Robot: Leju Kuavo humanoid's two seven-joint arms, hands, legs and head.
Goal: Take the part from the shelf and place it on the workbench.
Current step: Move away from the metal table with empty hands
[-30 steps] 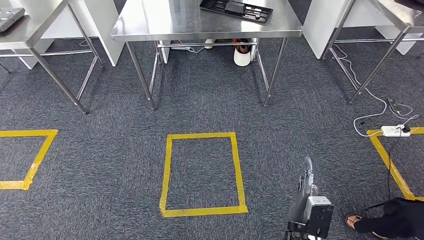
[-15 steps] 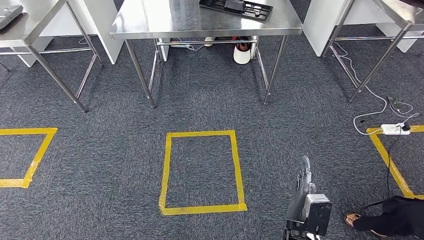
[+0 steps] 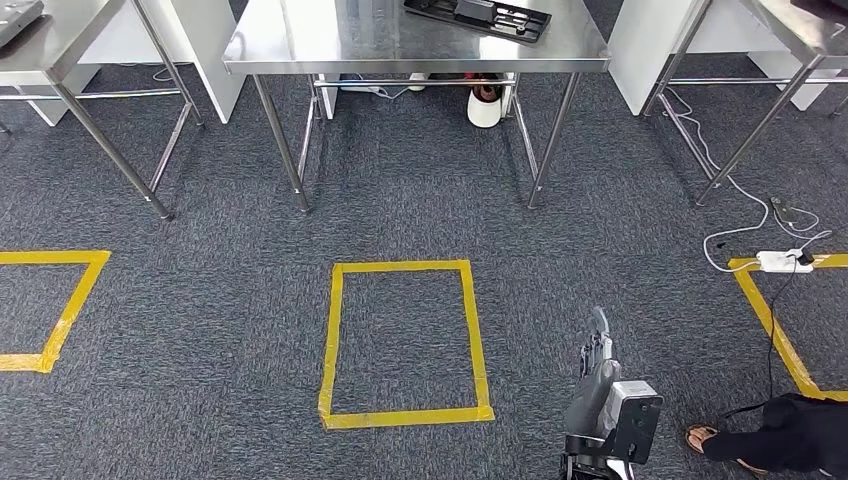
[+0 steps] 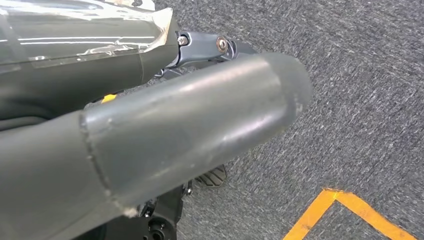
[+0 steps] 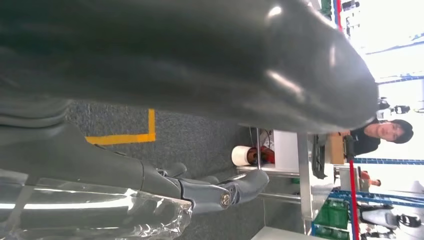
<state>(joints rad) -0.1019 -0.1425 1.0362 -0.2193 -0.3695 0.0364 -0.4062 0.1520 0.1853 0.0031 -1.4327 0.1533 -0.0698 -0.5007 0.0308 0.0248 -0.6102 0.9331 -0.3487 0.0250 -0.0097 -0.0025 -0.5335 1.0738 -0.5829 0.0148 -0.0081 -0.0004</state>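
Observation:
The steel workbench (image 3: 330, 40) stands straight ahead across the carpet, with a black tray (image 3: 477, 17) of dark parts on its far right side. My right hand (image 3: 595, 360) hangs low at my right side, fingers stretched out and slightly apart, holding nothing. The right wrist view shows that hand (image 5: 200, 65) with its thick thumb up close and its dark fingers (image 5: 220, 192) straight, pointing toward the bench legs. My left hand (image 4: 190, 130) hangs over the carpet, its fingers (image 4: 210, 47) extended and empty. A blue shelf is visible beyond the bench.
A yellow tape rectangle (image 3: 335, 330) marks the floor before the bench, with others at left (image 3: 70, 310) and right. Steel tables (image 3: 60, 40) (image 3: 790, 25) flank the bench. A power strip (image 3: 783, 261) with cables lies at right. A person's sandalled foot (image 3: 705, 438) is near my right hand.
The whole picture has shifted slightly, so the camera moved. My right hand has turned a little, and its fingers are still stretched out.

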